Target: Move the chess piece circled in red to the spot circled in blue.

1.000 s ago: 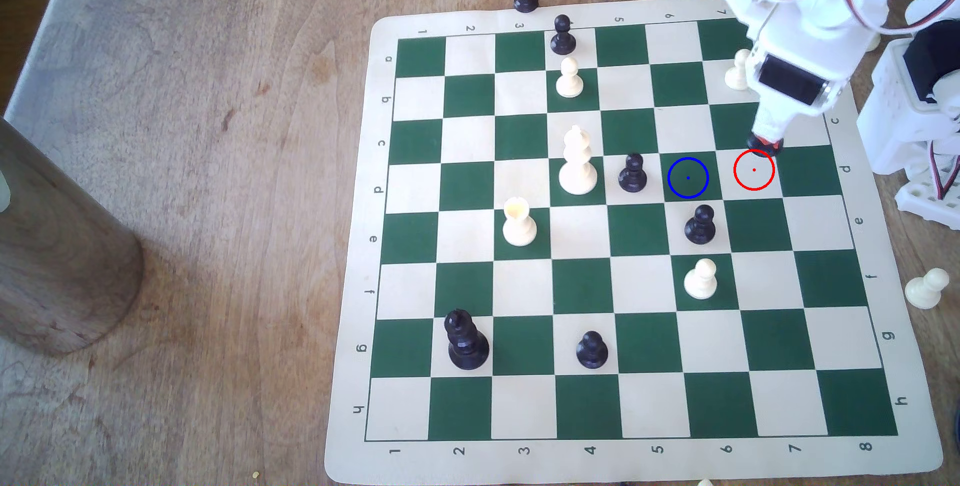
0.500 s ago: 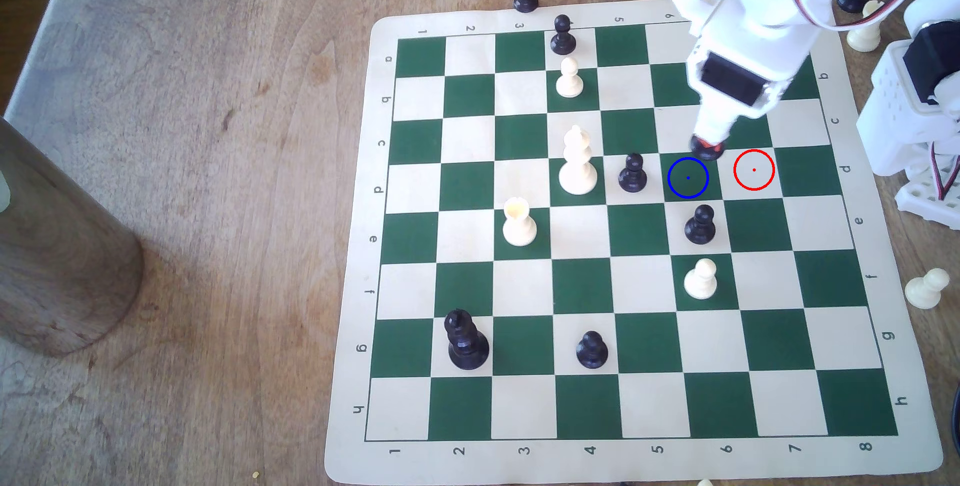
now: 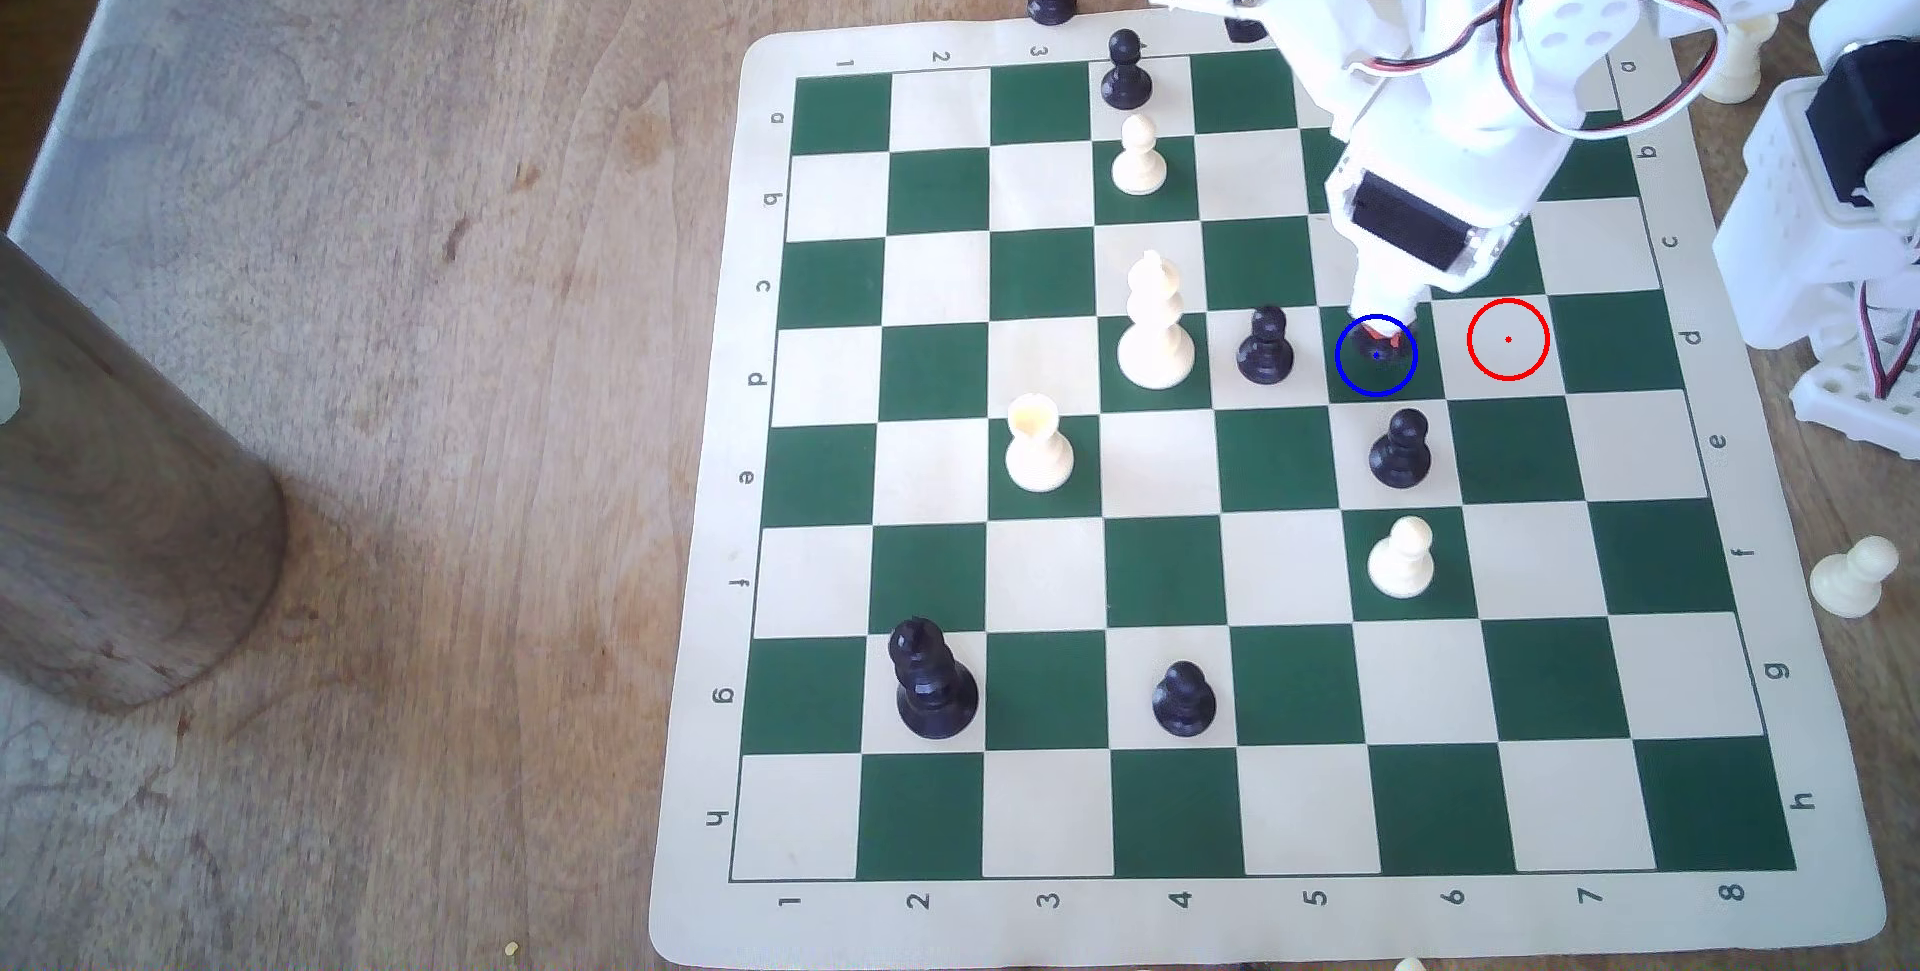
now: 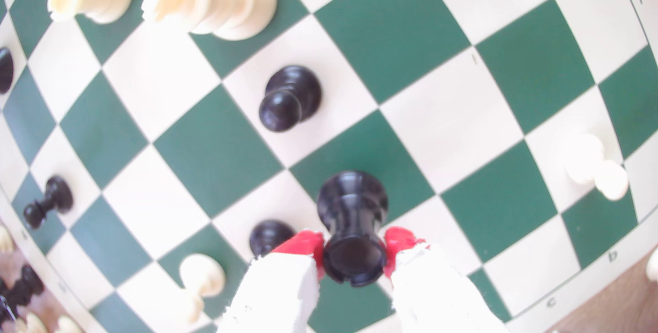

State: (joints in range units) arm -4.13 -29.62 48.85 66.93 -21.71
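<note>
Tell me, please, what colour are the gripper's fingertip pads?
Red pads on the white gripper, clearest in the wrist view.

Tool over the blue ring

I see my tool (image 3: 1378, 344) holding the black rook (image 3: 1374, 351) inside the blue-ringed green square (image 3: 1397, 387); the red ring (image 3: 1509, 340) just beside it stands bare.

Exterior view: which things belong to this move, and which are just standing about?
In play: rook, gripper shut on it, blue ring, red ring.

Bystanders: black pawns, white pawn, tall white piece, wooden cylinder.
</note>
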